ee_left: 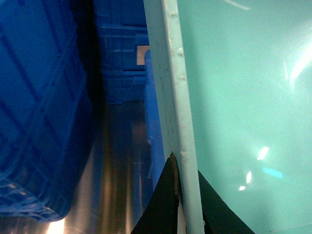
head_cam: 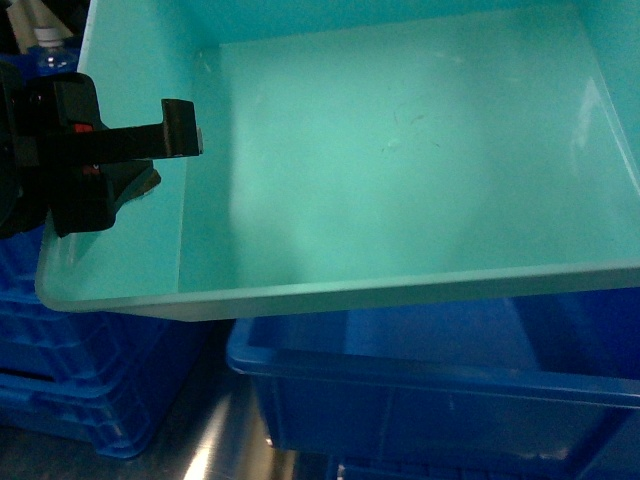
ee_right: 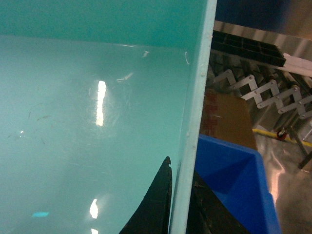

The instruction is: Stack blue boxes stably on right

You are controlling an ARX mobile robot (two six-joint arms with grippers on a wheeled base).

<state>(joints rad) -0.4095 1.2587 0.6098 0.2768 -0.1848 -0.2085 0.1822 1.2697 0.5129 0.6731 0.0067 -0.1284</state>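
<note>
You have the pale turquoise smooth plastic tub (head_cam: 400, 150) lifted and tilted toward the head camera, so its bare floor and plain tapered walls fill most of that view. Your left gripper (head_cam: 175, 140) is clamped on the tub's left wall: one black finger hooks over the rim to the inside and the other sits against the outer face. The left wrist view confirms it, with the rounded rim (ee_left: 180, 122) running up between the two dark fingers (ee_left: 163, 204). Your right gripper (ee_right: 181, 204) does not show in the head view, but its own camera has the tub's right wall pinched between its black fingers (ee_right: 156, 204), one inside and one outside.

Directly below the tub's near rim sits a dark blue open plastic crate (head_cam: 430, 390), apart from the tub. More dark blue ribbed crates (head_cam: 70, 350) are stacked at the left on a shiny metal surface (head_cam: 215, 440). Off to the right, past the tub wall, you can see a brown cardboard carton (ee_right: 224, 119) and a grey scissor-frame conveyor (ee_right: 263, 92).
</note>
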